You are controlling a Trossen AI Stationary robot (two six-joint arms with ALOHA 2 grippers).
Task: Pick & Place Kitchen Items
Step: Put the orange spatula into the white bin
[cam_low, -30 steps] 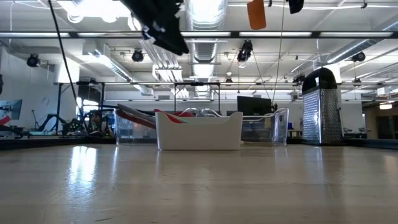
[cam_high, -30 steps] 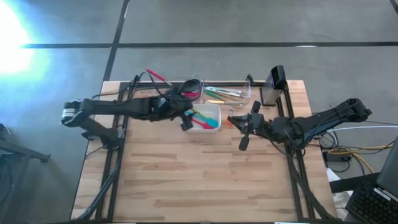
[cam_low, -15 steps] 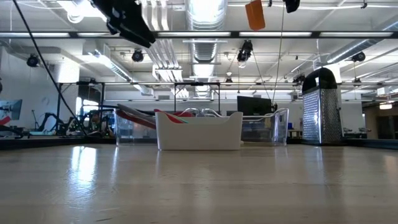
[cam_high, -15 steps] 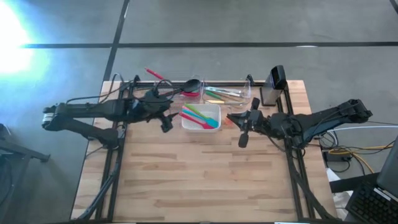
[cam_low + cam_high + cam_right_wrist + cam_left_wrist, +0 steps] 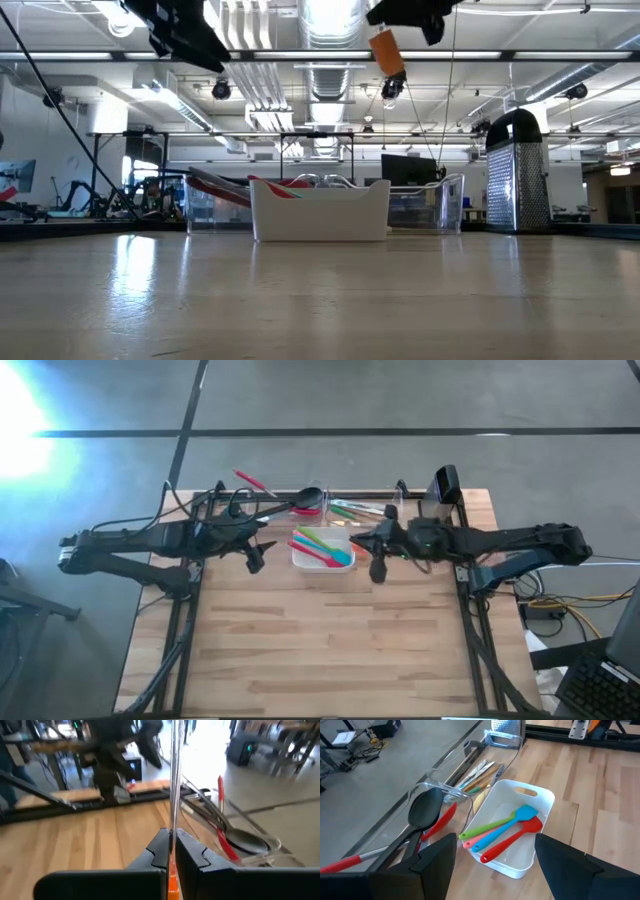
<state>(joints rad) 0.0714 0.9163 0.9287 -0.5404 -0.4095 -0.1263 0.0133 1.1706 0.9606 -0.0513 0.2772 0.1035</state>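
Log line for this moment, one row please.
left gripper: open, empty, beside white rectangular dish | right gripper: shut on orange-headed utensil, above table by dish | dish: green, blue, red spatulas

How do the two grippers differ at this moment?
The left gripper is open and empty; the right gripper is shut on a slim orange-headed utensil. The left gripper is beside the white dish on the left arm's side, the right gripper beside it on the other side. Both are raised above the table, as the low view shows.
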